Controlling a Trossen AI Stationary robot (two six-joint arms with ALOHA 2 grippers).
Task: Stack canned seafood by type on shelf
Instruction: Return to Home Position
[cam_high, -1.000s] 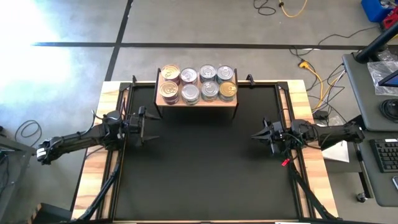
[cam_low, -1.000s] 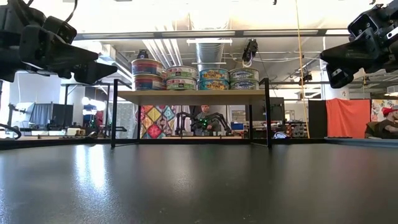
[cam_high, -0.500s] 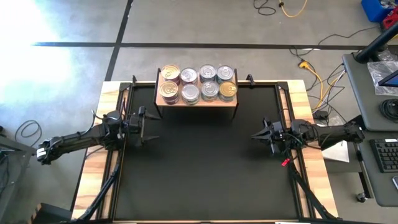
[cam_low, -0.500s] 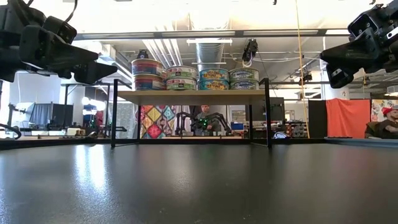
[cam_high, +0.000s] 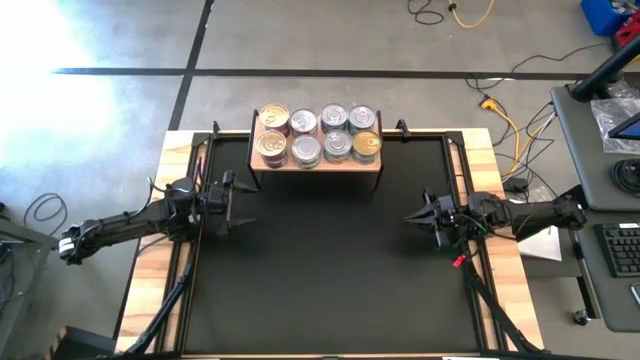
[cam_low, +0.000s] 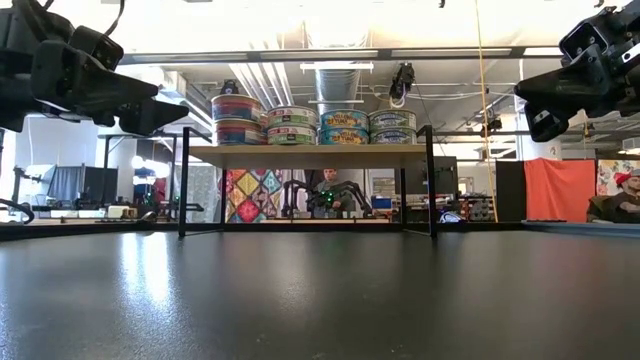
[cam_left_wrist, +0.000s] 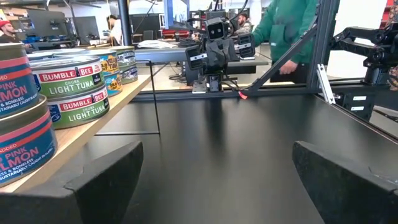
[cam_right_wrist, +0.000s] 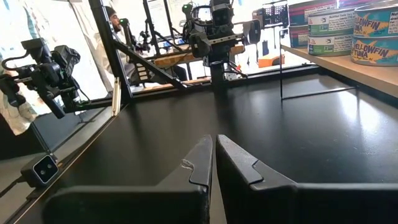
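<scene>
motionless: left gripper (cam_high: 238, 203) wide, right gripper (cam_high: 410, 217) closed

The dark, jointed left arm reaches inward, held aloft, its two-finger left gripper (cam_high: 243, 205) spread wide apart. The matching right arm faces it, the right gripper (cam_high: 408, 217) with dark fingers pressed together.

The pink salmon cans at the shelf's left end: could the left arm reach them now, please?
Probably yes. The left pincer hangs open by the table's left side, near the shelf's left end, with only bare table between it and the pink salmon cans. The right pincer waits far right.
</scene>
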